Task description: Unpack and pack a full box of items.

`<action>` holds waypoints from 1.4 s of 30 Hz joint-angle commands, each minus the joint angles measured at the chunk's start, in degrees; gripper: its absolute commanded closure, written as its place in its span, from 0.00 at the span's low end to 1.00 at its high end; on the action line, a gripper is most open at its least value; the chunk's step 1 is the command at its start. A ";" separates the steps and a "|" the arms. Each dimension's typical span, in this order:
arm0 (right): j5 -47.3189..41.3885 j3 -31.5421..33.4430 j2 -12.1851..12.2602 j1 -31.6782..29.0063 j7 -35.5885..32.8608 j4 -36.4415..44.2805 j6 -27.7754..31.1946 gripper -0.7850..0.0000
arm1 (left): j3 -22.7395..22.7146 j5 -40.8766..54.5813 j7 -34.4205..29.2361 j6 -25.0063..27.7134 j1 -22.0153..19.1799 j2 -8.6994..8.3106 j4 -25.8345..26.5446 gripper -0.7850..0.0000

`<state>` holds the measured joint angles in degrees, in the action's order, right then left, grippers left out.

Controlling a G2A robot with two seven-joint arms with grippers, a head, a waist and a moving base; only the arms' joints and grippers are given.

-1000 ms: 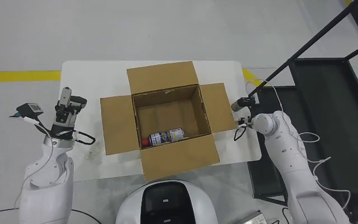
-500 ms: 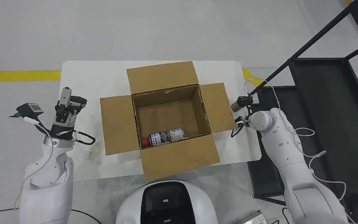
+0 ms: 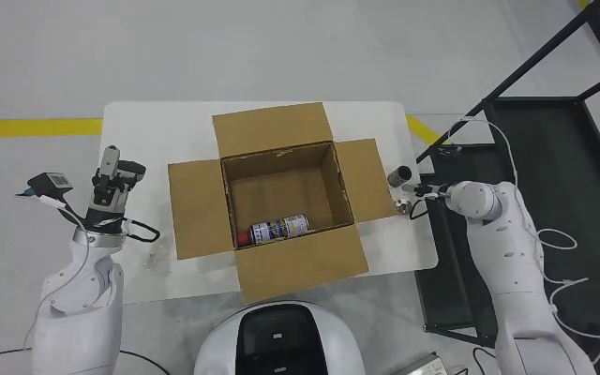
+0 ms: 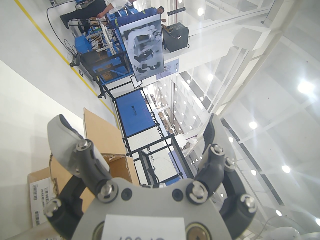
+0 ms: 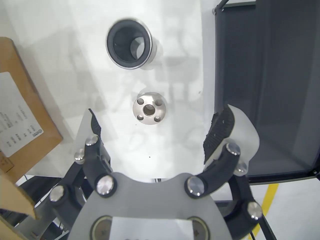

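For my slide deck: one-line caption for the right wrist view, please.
Open right claw over a white table, facing a round silver metal flange and a dark hollow cylindrical sleeve.

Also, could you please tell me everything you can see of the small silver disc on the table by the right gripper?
The silver disc is a small round part of bright, machined-looking metal, with one central hole and several smaller holes around it. It lies flat, face up, on the white table, apart from the dark ring-shaped cylinder and the cardboard box flap. The right gripper is open near it; nothing touches it.
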<state>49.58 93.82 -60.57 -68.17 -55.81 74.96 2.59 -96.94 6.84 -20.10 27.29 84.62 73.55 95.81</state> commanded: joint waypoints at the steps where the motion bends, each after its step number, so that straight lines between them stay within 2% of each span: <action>1: -1.11 2.25 0.25 -1.55 0.05 4.25 -0.89 0.00 | 0.00 0.00 0.00 0.00 0.00 0.00 0.00 0.00; 5: -4.88 4.84 0.39 -4.28 0.57 12.01 -1.89 0.00 | 0.00 0.00 0.00 0.00 0.00 0.00 0.00 0.00; 9: -8.74 4.09 0.25 -5.82 1.73 18.95 0.47 0.00 | 0.00 0.00 0.00 0.00 0.00 0.00 0.00 0.00; 21: -10.55 -10.31 -0.36 -1.57 1.57 29.41 13.63 0.00 | 0.00 0.00 0.00 0.00 0.00 0.00 0.00 0.00; 26: -9.01 -15.18 -0.38 -1.19 0.83 30.67 19.39 0.00 | 0.00 0.00 0.00 0.00 0.00 0.00 0.00 0.00; 42: -9.49 -15.13 -0.29 -1.37 1.33 29.87 19.87 0.00 | 0.00 0.00 0.00 0.00 0.00 0.00 0.00 0.00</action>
<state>40.36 78.70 -60.84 -69.51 -54.93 104.92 22.34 -96.94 6.84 -20.10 27.29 84.62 73.55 95.81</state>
